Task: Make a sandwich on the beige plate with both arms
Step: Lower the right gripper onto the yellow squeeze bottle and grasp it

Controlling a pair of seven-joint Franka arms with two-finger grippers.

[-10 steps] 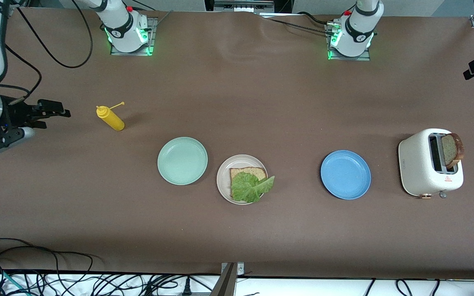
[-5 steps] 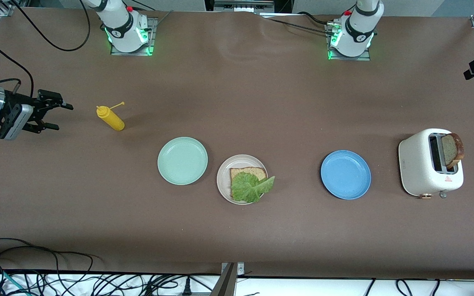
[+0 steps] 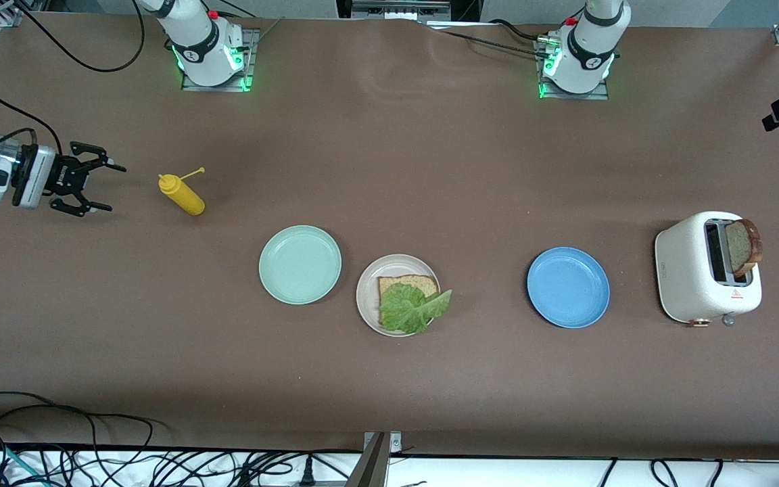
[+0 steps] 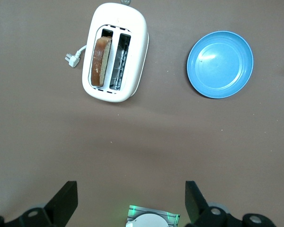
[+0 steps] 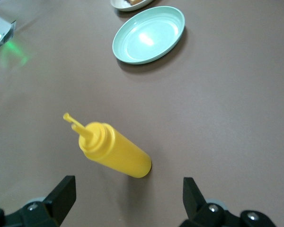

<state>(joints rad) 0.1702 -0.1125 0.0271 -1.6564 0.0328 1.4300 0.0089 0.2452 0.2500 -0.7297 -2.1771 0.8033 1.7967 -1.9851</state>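
While three plates sit in a row, mint-green plate [image 3: 299,264], beige plate [image 3: 366,295] bearing one bread slice [image 3: 406,282] under one lettuce leaf [image 3: 413,308], blue plate [image 3: 568,287], a second slice [image 3: 743,246] stands in the toaster [image 3: 690,277], right gripper [image 3: 99,186] spread wide beside one mustard bottle [image 3: 182,194], left gripper [image 4: 131,201] spread too, its wrist view alone showing the toaster's plug [image 4: 74,57].

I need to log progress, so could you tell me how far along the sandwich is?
Done: one bread slice with lettuce on it lies on the beige plate. In hand: nothing; the open right hand is beside the mustard bottle, and the left hand is open high above the table. Left: the top slice, in the toaster.
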